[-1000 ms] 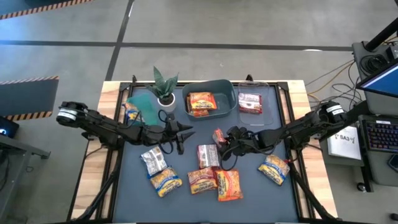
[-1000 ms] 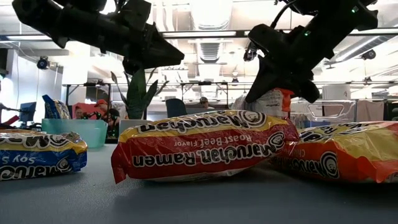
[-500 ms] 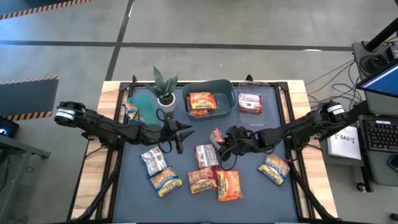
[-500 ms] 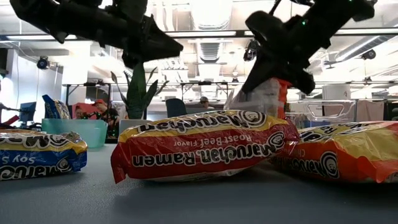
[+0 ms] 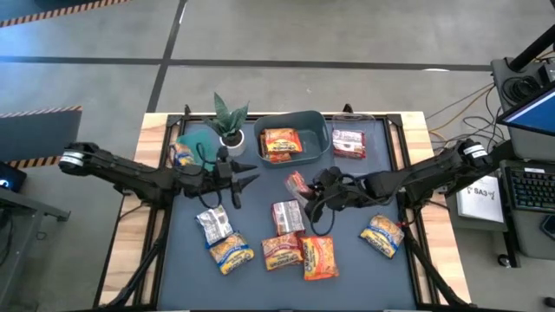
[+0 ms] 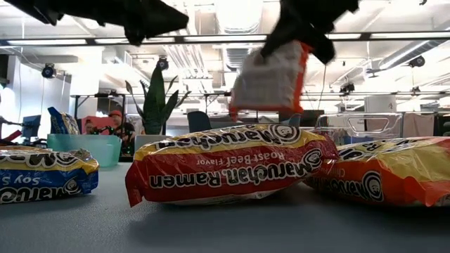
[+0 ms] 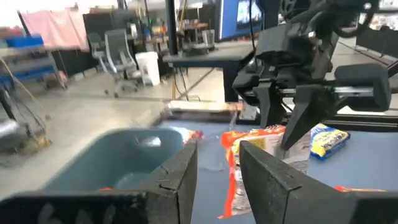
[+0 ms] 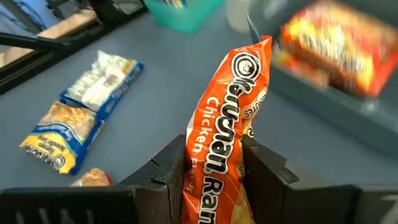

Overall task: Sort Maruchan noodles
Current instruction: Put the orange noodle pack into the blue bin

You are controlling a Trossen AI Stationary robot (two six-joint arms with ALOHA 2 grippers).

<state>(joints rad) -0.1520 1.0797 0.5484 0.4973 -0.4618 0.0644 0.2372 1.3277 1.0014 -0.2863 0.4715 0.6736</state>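
Note:
My right gripper [image 5: 314,189] hangs over the middle of the dark mat, shut on an orange Maruchan chicken packet [image 8: 233,93], which also shows as the packet [image 6: 271,77] well above the table in the low view. My left gripper [image 5: 247,172] is left of it and a little higher, open [image 7: 214,174], with nothing between its fingers. Several more noodle packets lie flat on the mat near the front: two silver ones [image 5: 214,224], [image 5: 287,215], two yellow-blue ones [image 5: 230,253], [image 5: 381,234], a red-yellow one [image 5: 282,250] and an orange one [image 5: 319,257]. My right gripper pinches the orange packet's near end [image 8: 217,155] between its two fingers [image 8: 267,177], which press on its two flat faces. The fingers come slanting down from the table's right. The packet is lifted clear of the mat and hangs below the fingers with its free end lowest.
At the back stand a grey-blue bin [image 5: 321,130] holding an orange packet, a clear tray [image 5: 368,130] holding a red one, a teal container [image 5: 198,143] with a blue packet, and a potted plant [image 5: 230,117]. The front packets lie close together, except one well apart at the right.
My right gripper has risen with the orange packet, which has come off the mat and now hangs clear above the other packets. My left gripper has also risen and has drawn back a little toward the table's left edge, still open.

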